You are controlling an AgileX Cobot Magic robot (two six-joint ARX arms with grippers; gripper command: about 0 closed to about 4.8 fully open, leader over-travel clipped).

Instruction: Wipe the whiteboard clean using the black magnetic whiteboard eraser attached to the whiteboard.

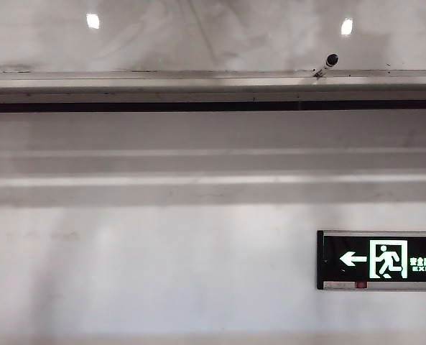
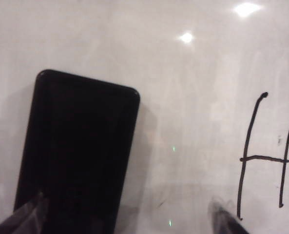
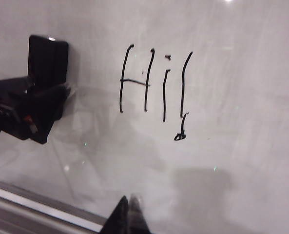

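Note:
The black eraser sticks flat on the glossy whiteboard, seen close in the left wrist view. My left gripper is open wide just in front of it. One fingertip overlaps the eraser's near corner and the other stands over bare board, near a handwritten "H". In the right wrist view the eraser shows with the left gripper right at it, beside the writing "Hi!". My right gripper is shut and empty, hanging off the board above the grey ledge.
The exterior view shows neither arm. It shows the whiteboard's lower part, the long grey ledge with a marker lying on it, and a matte wall below with a green exit sign.

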